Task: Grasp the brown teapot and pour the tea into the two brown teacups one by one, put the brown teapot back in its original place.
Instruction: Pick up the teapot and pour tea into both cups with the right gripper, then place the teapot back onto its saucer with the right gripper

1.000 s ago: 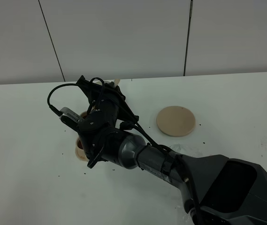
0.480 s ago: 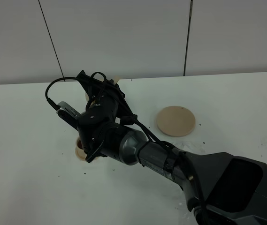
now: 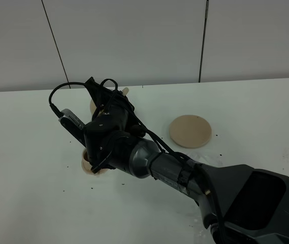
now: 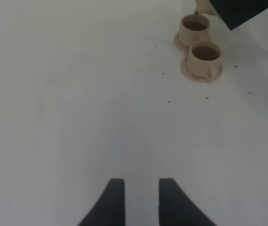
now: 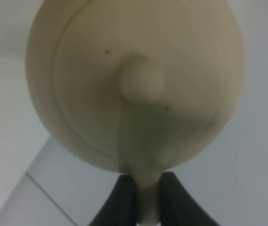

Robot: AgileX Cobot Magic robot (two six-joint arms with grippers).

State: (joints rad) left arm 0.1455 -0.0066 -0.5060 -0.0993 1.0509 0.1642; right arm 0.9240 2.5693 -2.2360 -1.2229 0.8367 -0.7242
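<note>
White tabletop and pale panelled wall frame the scene, viewed from above. Right gripper [image 5: 145, 197], reaching across to the left half of the table, is clamped on the loop handle of the brown teapot [image 5: 136, 84], whose lid and knob fill the right wrist view; from above only a sliver of the pot [image 3: 94, 105] shows beside the wrist. The two teacups [image 4: 199, 47], each on its small saucer, stand touching one another, both holding dark liquid in the left wrist view, which suggests pouring is complete or nearly so. Left gripper [image 4: 137, 197] idles well apart from the cups, its jaws slightly separated and holding nothing. The large saucer [image 3: 190, 131], the pot's resting place, lies bare to the right. Compared with one second earlier, the wrist has rolled and shifted slightly leftward and its cable loop has risen, while the large saucer is unmoved; this probably marks the end of the second pour, with the return of the pot not yet begun.
</note>
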